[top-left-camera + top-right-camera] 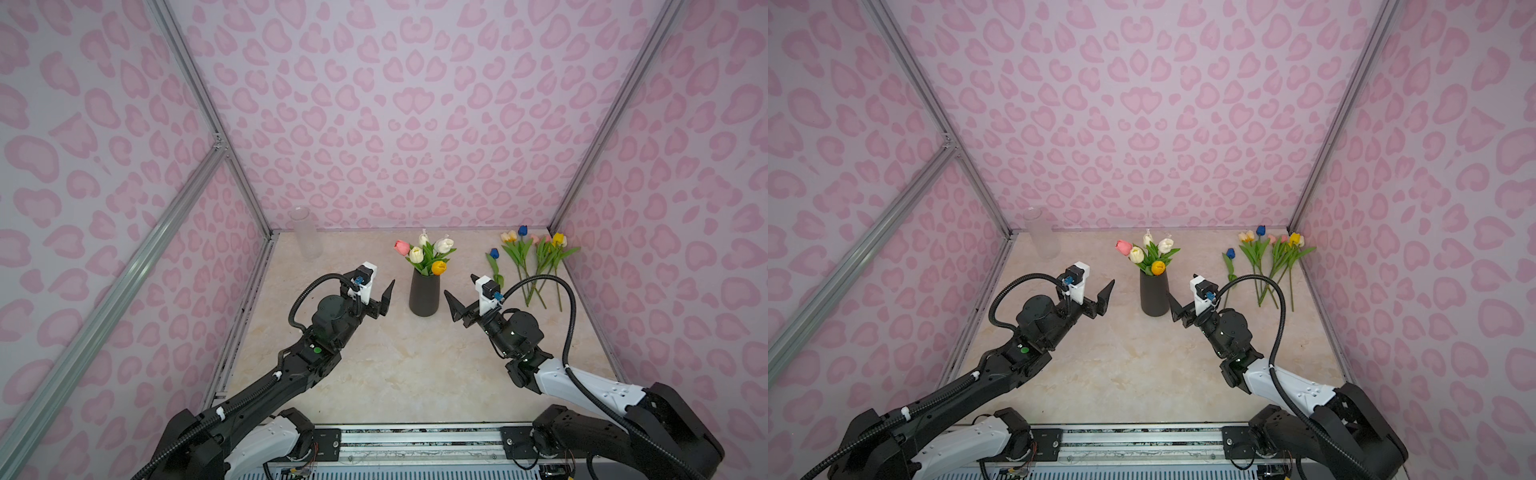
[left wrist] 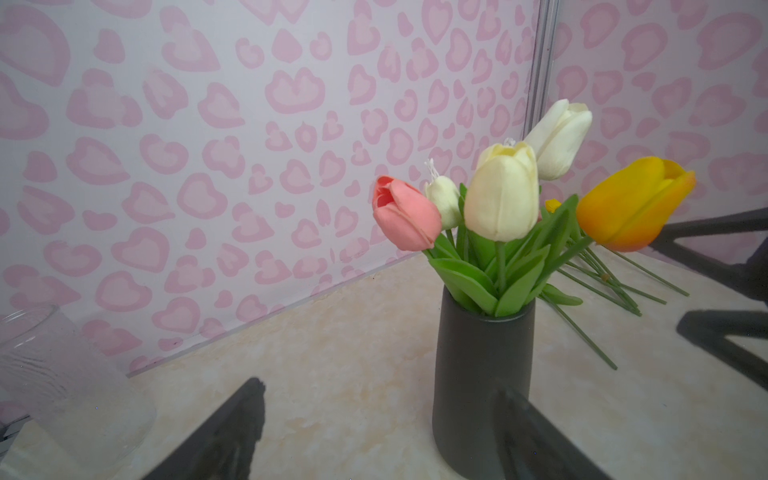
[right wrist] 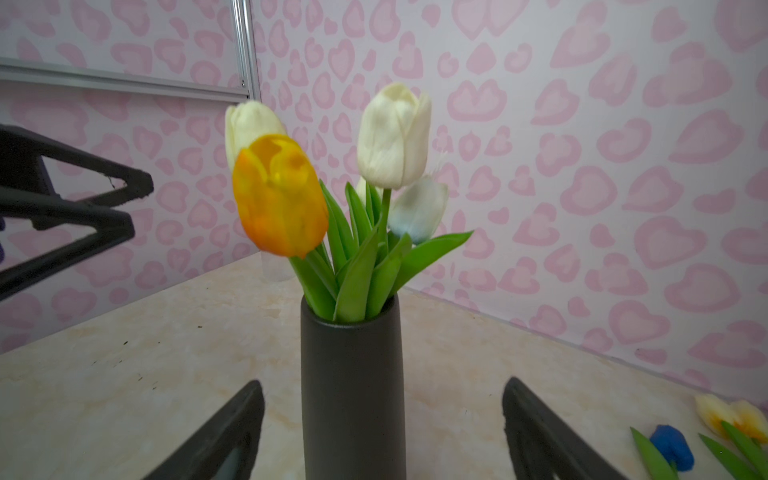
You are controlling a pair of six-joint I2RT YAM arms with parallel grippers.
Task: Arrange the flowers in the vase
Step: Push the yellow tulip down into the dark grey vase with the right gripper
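Hidden inside the vase (image 3: 353,395): lower stems of the standing flowers (image 3: 357,232). Cut off by the right wrist view's edge: that vase's base. Smeared and soft in the same view: the orange tulip (image 3: 278,195). Clipped at the left wrist view's border: the clear glass jar (image 2: 62,374). Too small and overlapped in both top views to count: heads of the loose tulips (image 1: 536,257) on the desk (image 1: 395,365).

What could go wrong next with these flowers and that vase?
The tall, narrow vase stands close in front of the open right claw; a nudge might tip it. The orange tulip leans out towards that claw and could get snagged. The loose tulips lie with stems crossed, so lifting one may drag others.
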